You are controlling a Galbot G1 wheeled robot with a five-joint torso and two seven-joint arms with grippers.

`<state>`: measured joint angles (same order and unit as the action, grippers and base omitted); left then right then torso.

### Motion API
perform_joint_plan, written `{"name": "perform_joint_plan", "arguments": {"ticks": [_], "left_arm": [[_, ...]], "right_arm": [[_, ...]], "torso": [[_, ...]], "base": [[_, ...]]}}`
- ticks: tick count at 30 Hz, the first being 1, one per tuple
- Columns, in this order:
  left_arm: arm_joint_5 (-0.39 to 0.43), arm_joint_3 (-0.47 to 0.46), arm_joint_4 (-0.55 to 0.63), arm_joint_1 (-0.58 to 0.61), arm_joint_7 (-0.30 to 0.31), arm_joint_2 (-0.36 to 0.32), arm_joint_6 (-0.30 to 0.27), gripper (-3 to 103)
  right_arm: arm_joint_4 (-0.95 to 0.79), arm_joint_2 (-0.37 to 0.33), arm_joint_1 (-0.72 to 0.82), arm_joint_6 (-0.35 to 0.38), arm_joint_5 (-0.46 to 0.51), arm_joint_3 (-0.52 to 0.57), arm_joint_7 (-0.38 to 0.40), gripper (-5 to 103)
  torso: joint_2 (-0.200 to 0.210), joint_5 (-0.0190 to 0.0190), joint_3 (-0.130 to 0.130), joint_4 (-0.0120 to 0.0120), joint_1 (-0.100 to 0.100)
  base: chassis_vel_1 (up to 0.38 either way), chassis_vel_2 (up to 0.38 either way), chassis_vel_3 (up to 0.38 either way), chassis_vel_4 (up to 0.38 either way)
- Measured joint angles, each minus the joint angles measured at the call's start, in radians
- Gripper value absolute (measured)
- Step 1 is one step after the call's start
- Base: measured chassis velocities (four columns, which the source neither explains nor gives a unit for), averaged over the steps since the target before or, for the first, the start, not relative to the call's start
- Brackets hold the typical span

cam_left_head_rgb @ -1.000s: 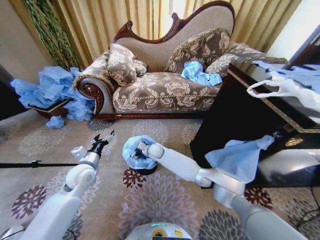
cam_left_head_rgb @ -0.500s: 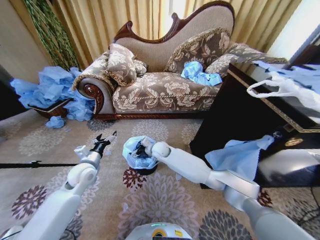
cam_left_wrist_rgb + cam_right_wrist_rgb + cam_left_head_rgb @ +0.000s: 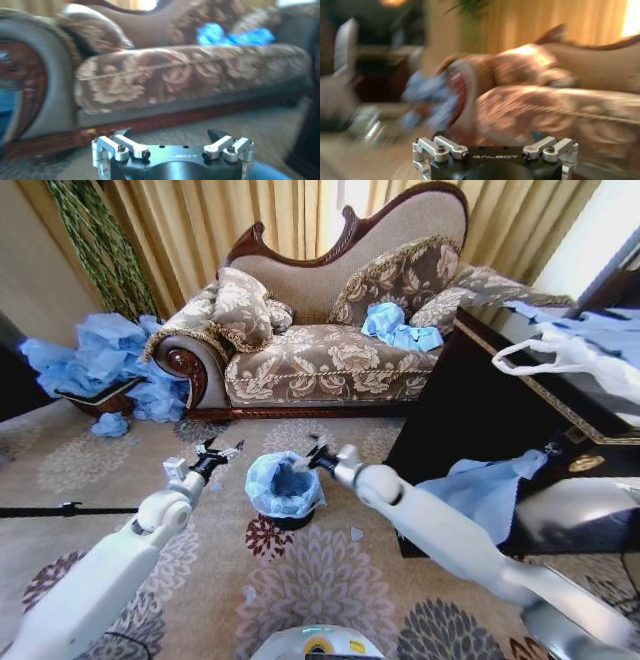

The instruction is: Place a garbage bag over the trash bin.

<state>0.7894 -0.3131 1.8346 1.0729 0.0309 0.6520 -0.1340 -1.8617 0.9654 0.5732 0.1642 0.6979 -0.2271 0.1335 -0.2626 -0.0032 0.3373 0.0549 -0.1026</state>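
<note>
Right gripper [image 3: 318, 452] open, beside garbage bag [image 3: 283, 484]

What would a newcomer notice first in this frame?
The light-blue garbage bag draped over the small black trash bin on the patterned carpet, mid-frame. The left tool and the right tool, both open, flank it. Behind stands an ornate sofa, with a heap of blue bags at its left end.
</note>
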Motion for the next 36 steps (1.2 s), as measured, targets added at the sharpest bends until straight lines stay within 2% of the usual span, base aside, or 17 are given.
{"name": "perform_joint_plan", "arguments": {"ticks": [1,2,4,6,7,9,10,15,18,19,22,23,25,28,30,32,36], "left_arm": [[-0.023,0.035,0.0,-0.005,-0.024,-0.029,0.004,103],[-0.023,0.035,0.0,-0.005,-0.024,-0.029,0.004,103],[-0.076,0.082,0.003,-0.013,-0.061,-0.065,0.021,100],[-0.14,0.095,0.013,0.005,-0.098,-0.09,0.041,99],[-0.14,0.095,0.013,0.005,-0.098,-0.09,0.041,99],[-0.192,0.111,0.013,0.011,-0.123,-0.1,0.055,98],[-0.234,0.154,0.005,-0.006,-0.128,-0.101,0.064,98],[-0.323,0.209,-0.005,-0.026,-0.117,-0.097,0.063,97],[-0.457,0.244,-0.031,-0.029,-0.09,-0.092,0.051,91],[-0.457,0.244,-0.031,-0.029,-0.09,-0.092,0.051,91],[-0.524,0.289,-0.079,-0.06,-0.06,-0.073,0.037,76],[-0.529,0.312,-0.101,-0.079,-0.05,-0.064,0.038,71],[-0.53,0.322,-0.11,-0.086,-0.045,-0.059,0.039,71],[-0.535,0.367,-0.161,-0.128,-0.022,-0.025,0.041,55],[-0.534,0.379,-0.172,-0.142,-0.016,-0.015,0.044,49],[-0.529,0.408,-0.206,-0.181,0.002,0.011,0.069,38],[-0.497,0.444,-0.27,-0.256,0.028,0.065,0.11,27]], "right_arm": [[-0.049,-0.011,0.074,-0.005,0.014,0.084,0.04,100],[-0.049,-0.011,0.074,-0.005,0.014,0.084,0.04,100],[-0.109,-0.038,0.231,-0.014,0.004,0.239,0.05,100],[-0.132,-0.047,0.401,-0.029,-0.025,0.35,0.036,100],[-0.132,-0.047,0.401,-0.029,-0.025,0.35,0.036,100],[-0.141,-0.032,0.55,-0.054,-0.062,0.439,0.008,100],[-0.143,-0.006,0.679,-0.079,-0.098,0.494,-0.014,100],[-0.124,0.056,0.82,-0.126,-0.159,0.541,-0.042,100],[-0.067,0.131,0.877,-0.165,-0.229,0.541,-0.057,100],[-0.067,0.131,0.877,-0.165,-0.229,0.541,-0.057,100],[-0.007,0.185,0.893,-0.217,-0.285,0.542,-0.069,100],[0.006,0.2,0.901,-0.233,-0.3,0.55,-0.073,100],[0.011,0.208,0.907,-0.242,-0.309,0.556,-0.076,100],[0.032,0.243,0.938,-0.278,-0.347,0.583,-0.085,100],[0.039,0.252,0.947,-0.288,-0.356,0.588,-0.088,100],[0.054,0.268,0.963,-0.312,-0.377,0.602,-0.095,100],[0.074,0.29,0.981,-0.336,-0.397,0.619,-0.1,100]], "torso": [[0.0,0.0003,0.0,-0.0002,0.0],[0.0,0.0003,0.0,-0.0002,0.0],[0.0,-0.0004,0.0,0.0002,0.0],[0.0,0.0003,0.0,0.0014,0.0],[0.0,0.0003,0.0,0.0014,0.0],[0.0,0.0009,0.0,0.0,0.0],[0.0,-0.0004,0.0,0.0004,0.0],[0.0,-0.0004,0.0,0.0016,0.0],[0.0,-0.0009,0.0,0.0,0.0],[0.0,-0.0009,0.0,0.0,0.0],[0.0,0.0004,0.0,-0.0003,0.0],[0.0,0.0,0.0,0.0001,0.0],[0.0,-0.0003,0.0,0.0003,0.0],[0.0,0.0,0.0,0.0001,0.0],[0.0,-0.0001,0.0,0.0001,0.0],[0.0,-0.0003,0.0,0.0002,0.0],[0.0,-0.0005,0.0,0.0005,0.0]], "base": [[0.0,0.0,0.0,0.0],[0.0,0.0,0.0,0.0],[0.0,0.0,0.0,0.0],[0.0,0.0,0.0,0.0],[0.0,0.0,0.0,0.0],[0.0,0.0,0.0,0.0],[0.0,0.0,0.0,0.0],[0.0,0.0,0.0,0.0],[0.0,0.0,0.0,0.0],[0.0,0.0,0.0,0.0],[0.0,0.0,0.0,0.0],[0.0,0.0,0.0,0.0],[0.0,0.0,0.0,0.0],[0.0,0.0,0.0,0.0],[0.0,0.0,0.0,0.0],[0.0,0.0,0.0,0.0],[0.0,0.0,0.0,0.0]]}}
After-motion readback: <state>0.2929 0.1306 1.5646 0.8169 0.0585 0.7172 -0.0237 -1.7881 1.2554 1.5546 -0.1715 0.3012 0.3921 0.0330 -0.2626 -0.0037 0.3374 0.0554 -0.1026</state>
